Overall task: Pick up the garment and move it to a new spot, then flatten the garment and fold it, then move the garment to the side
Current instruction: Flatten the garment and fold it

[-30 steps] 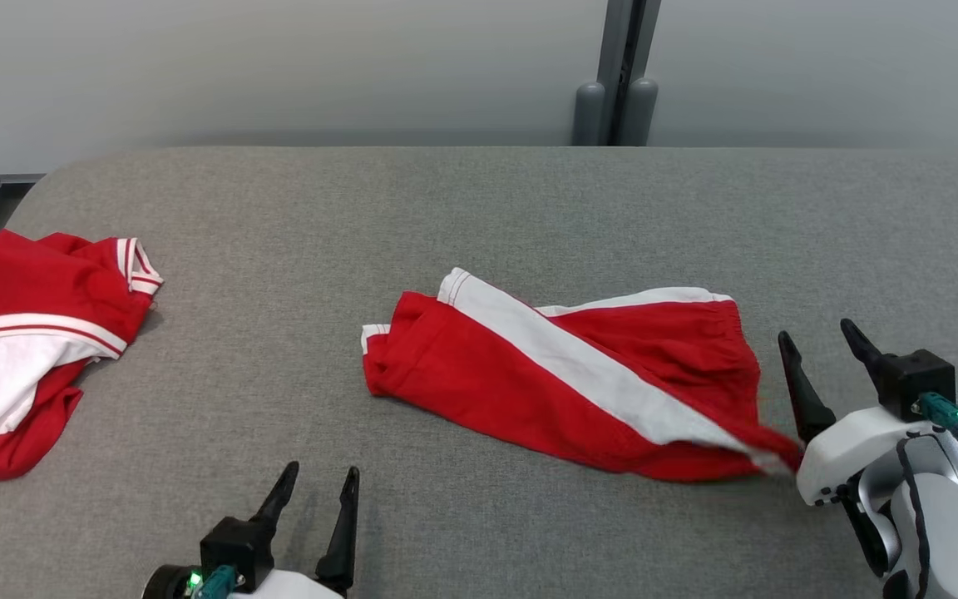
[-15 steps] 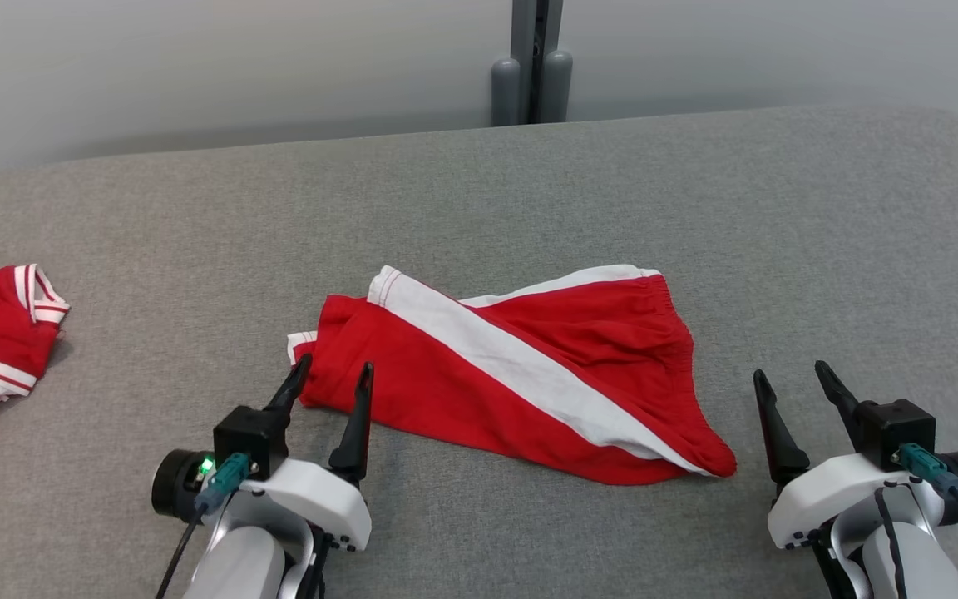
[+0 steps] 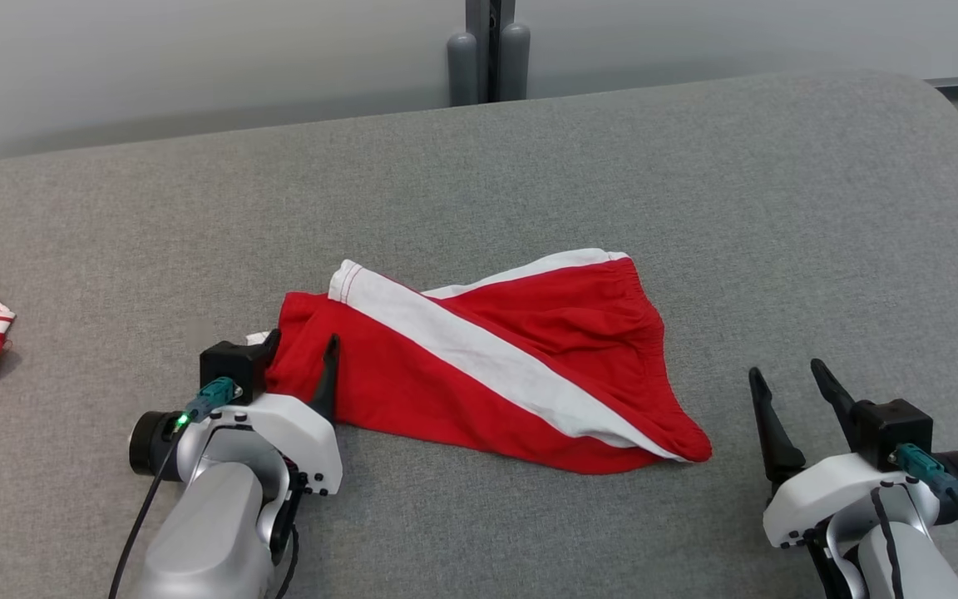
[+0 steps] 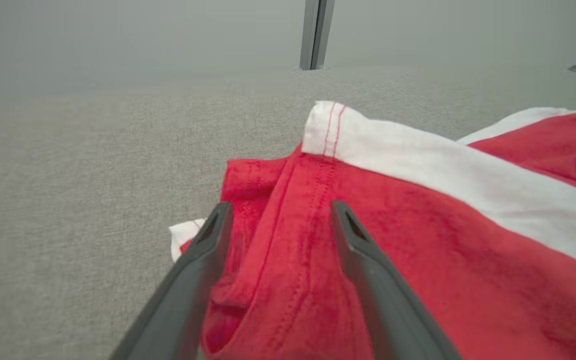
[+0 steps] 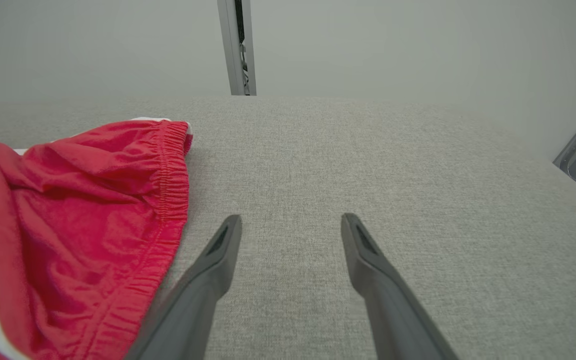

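Head view: left tool (image 3: 300,358), spread wide, straddles the shorts (image 3: 479,366) at their nine-o'clock hem, apparently to pinch it for flattening; right tool (image 3: 785,374), equally wide, hovers empty at four o'clock.

White wrist shells (image 3: 304,428) on silver forearms (image 3: 204,532) — long black tapered fingers (image 3: 766,420), teal plugs (image 3: 214,391), black cables (image 3: 136,528).

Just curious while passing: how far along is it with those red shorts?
Lifting and moving look done: the shorts lie rumpled on the table. In hand: the left end effector is open astride the hem, not yet gripping; the right end effector hangs open beside the waistband. Left: finishing the flattening, folding, setting aside.
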Controlling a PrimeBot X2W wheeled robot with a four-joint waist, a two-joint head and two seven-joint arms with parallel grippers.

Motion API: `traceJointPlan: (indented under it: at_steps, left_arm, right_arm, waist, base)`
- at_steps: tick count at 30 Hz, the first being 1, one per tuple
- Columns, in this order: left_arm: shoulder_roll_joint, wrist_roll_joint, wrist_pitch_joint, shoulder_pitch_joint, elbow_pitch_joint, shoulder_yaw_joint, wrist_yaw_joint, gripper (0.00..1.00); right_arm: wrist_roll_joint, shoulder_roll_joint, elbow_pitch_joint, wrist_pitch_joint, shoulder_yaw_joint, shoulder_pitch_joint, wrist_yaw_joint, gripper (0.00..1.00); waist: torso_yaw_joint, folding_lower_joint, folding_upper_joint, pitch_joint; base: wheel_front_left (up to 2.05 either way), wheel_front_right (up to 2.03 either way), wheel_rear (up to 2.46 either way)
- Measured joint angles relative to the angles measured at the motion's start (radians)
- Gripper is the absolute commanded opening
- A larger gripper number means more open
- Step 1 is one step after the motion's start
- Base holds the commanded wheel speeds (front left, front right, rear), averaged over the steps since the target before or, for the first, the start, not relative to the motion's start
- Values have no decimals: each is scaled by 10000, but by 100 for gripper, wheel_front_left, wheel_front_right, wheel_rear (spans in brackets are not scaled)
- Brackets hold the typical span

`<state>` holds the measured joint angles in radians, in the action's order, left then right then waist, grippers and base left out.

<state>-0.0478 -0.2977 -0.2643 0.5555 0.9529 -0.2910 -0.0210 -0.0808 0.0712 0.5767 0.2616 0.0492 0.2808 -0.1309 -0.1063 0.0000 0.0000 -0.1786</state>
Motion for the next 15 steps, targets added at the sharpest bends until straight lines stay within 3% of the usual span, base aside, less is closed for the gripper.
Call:
traceJointPlan:
  at_steps: [3, 4, 5, 6, 15]
  left_arm:
    - [-6, -75, 0, 96, 339, -161, -94, 100]
    - [0, -128, 0, 121, 403, -219, -136, 56]
    - [-2, -136, 0, 139, 439, -288, -171, 36]
    - [-2, -157, 2, 156, 468, -357, -228, 0]
    - [2, -481, 2, -105, 451, -437, -303, 0]
  right_arm:
    - [0, -10, 6, 0, -23, -3, 0, 100]
    - [0, -13, 8, 0, -31, -3, 0, 100]
    - [0, -13, 12, 0, -40, -3, 0, 100]
    - [0, -17, 15, 0, -44, -2, 0, 100]
    - [-65, -90, 29, 0, -75, 7, 0, 100]
  waist:
    - [-7, 0, 0, -62]
    - [0, 0, 0, -78]
    - [11, 0, 0, -91]
    - [24, 0, 0, -99]
    - [235, 0, 0, -8]
  base:
    - [0, 0, 0]
    - [0, 0, 0]
    - [0, 0, 0]
    - [0, 0, 0]
    - [0, 0, 0]
